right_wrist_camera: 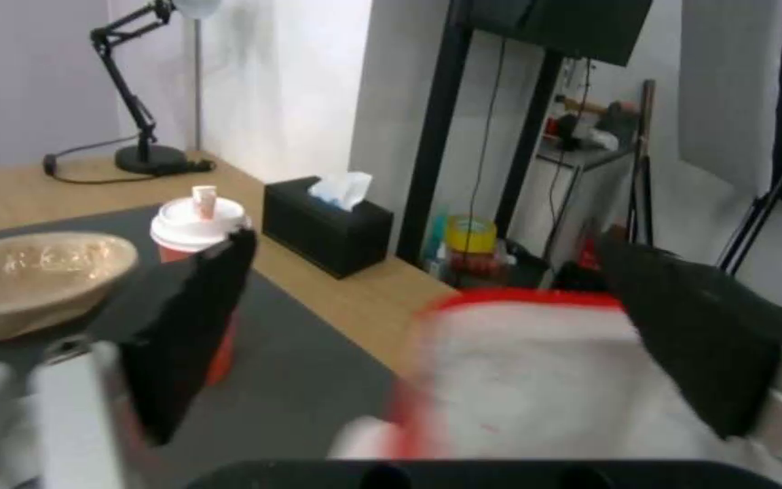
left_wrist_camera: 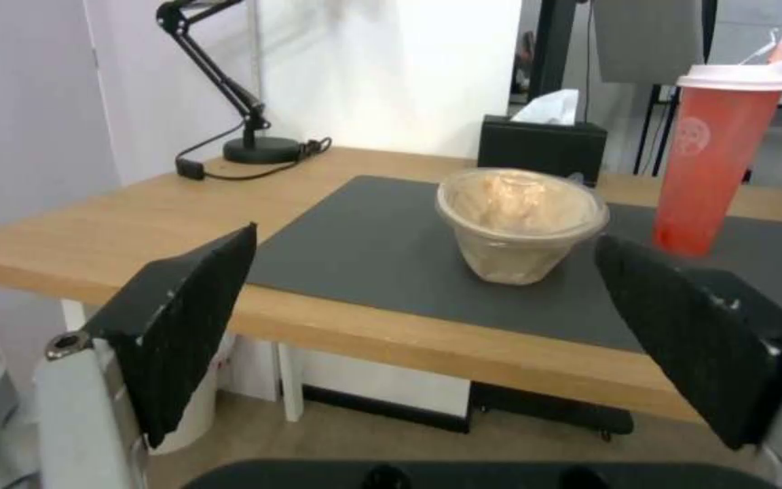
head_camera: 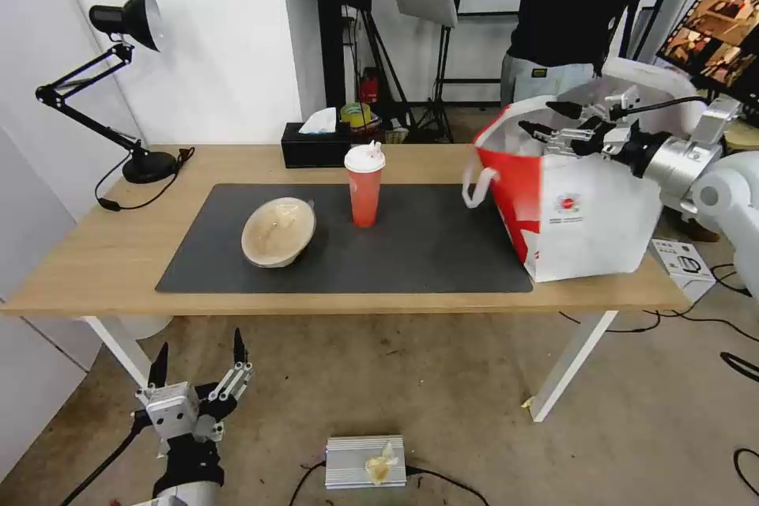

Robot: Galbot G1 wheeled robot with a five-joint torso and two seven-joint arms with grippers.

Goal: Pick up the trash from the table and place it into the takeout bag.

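Both bowl (head_camera: 278, 232) and cup (head_camera: 364, 185) — left of right gripper (head_camera: 558, 120).

The head view looks forward and down from well back, taking in the whole tabletop (head_camera: 111, 269) and the floor before it. The left wrist view sits low, just off the near edge, looking level across the tabletop (left_wrist_camera: 119, 224) between its own tool (left_wrist_camera: 423, 333) fingers. The right wrist view hovers close above the takeout bag (right_wrist_camera: 545, 380), facing back along the tabletop toward the desk lamp (right_wrist_camera: 138, 88). All three share the beige paper bowl (head_camera: 278, 232), the red cup (head_camera: 364, 183) and the black tissue box (head_camera: 315, 145).
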